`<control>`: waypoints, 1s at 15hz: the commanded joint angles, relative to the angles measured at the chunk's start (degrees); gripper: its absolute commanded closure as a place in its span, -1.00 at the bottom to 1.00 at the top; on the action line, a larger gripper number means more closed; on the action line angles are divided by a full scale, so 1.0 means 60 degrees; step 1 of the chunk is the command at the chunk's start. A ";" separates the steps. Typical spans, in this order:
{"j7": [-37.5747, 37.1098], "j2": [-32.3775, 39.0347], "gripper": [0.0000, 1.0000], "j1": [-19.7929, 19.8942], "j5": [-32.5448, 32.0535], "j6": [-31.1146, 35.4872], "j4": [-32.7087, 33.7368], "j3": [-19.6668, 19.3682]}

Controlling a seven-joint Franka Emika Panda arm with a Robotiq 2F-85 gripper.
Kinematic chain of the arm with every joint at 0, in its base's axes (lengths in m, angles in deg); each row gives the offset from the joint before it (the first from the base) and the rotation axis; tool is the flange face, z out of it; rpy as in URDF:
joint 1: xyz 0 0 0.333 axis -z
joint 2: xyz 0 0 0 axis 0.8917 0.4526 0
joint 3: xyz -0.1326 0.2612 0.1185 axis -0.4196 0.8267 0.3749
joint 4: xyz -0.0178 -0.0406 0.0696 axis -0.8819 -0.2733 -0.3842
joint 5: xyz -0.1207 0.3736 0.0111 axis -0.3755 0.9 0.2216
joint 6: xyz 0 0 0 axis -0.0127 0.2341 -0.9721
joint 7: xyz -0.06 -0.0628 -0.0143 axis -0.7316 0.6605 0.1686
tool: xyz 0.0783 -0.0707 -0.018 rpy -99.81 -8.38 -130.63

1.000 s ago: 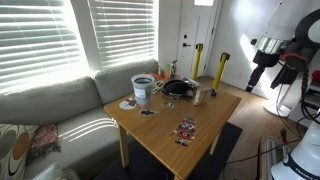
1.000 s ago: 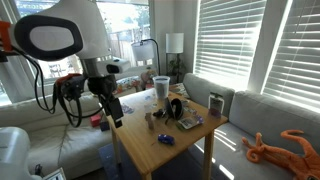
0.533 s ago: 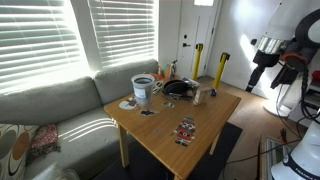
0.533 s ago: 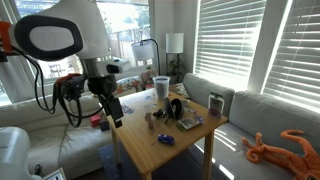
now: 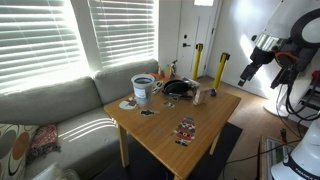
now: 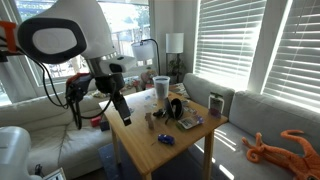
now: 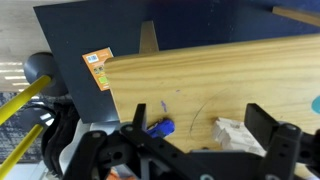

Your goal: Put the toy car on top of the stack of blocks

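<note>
**Hand open in the air by the table edge; toy car on the table, not on the stack of blocks.**

In an exterior view the hand [image 6: 123, 112] hangs at the left, beside the edge of the table [image 6: 143, 152], holding nothing and touching nothing. Just to its right the stack of blocks [image 6: 150, 118] stands upright with nothing on top. Further right the small blue toy car [image 6: 166, 140] lies nearer the front edge, apart from the blocks. Behind them are the dark round pan [image 6: 176, 105] and the white bucket [image 6: 161, 87]. In the wrist view the two dark fingers [image 7: 262, 120] are spread wide with bare wood between them. The toy car [image 7: 160, 128] lies on the table near the left finger, and a pale lump [image 7: 235, 130], too blurred to identify, lies to its right.
</note>
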 commanded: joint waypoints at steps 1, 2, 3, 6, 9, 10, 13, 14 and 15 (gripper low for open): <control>-0.0449 0.1305 -1.00 0.0582 0.0029 0.1034 0.0506 -0.0391; -0.0507 0.1673 -1.00 0.0733 0.0015 0.1444 0.0582 -0.0491; -0.0573 0.1974 -1.00 0.0850 0.0085 0.1665 0.0688 -0.0583; -0.1230 0.3275 -1.00 0.1182 0.0267 0.2548 0.1237 -0.0635; -0.2110 0.4202 -1.00 0.1222 0.0489 0.2957 0.1716 -0.0379; -0.2545 0.4510 -1.00 0.1241 0.0477 0.3039 0.1900 -0.0224; -0.3991 0.5016 -1.00 0.1356 0.0262 0.2894 0.2203 0.0200; -0.4346 0.5095 -1.00 0.1363 0.0191 0.2823 0.2205 0.0284; -0.4095 0.5112 -1.00 0.1180 0.0460 0.2386 0.2327 0.0165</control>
